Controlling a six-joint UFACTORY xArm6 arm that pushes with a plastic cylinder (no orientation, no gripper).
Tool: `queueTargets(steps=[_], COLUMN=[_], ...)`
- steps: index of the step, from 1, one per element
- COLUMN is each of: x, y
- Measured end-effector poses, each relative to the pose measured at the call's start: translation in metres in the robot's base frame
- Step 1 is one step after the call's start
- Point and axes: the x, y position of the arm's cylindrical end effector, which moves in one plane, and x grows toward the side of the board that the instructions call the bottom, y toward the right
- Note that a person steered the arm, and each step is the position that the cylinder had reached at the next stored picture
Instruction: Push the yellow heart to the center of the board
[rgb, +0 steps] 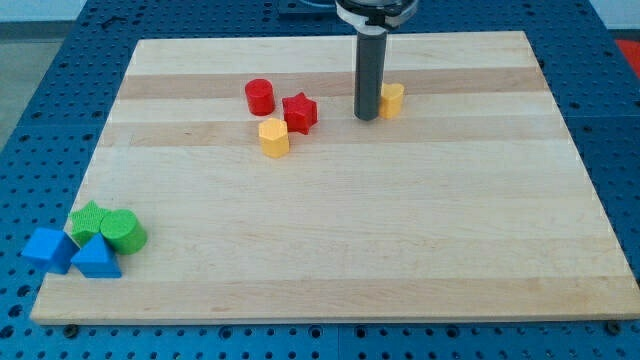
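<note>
A yellow block (392, 99), partly hidden behind the rod so its shape is hard to make out, sits near the view's top, right of centre; it looks like the heart. My tip (367, 117) rests on the board right against this block's left side. A second yellow block (273, 137), hexagon-like, lies further to the view's left.
A red cylinder (260, 96) and a red star (299, 112) sit just above the yellow hexagon. At the bottom-left corner of the wooden board (400, 250) cluster a green star (89, 218), a green cylinder (124, 231), a blue cube (48, 248) and a blue triangle (96, 258).
</note>
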Motion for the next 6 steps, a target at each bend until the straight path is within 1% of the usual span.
queueTargets(steps=[1,2,3,5,6], x=[-0.019,-0.049,-0.060,-0.027,-0.035], y=[-0.017,-0.028,-0.023,0.016,0.017])
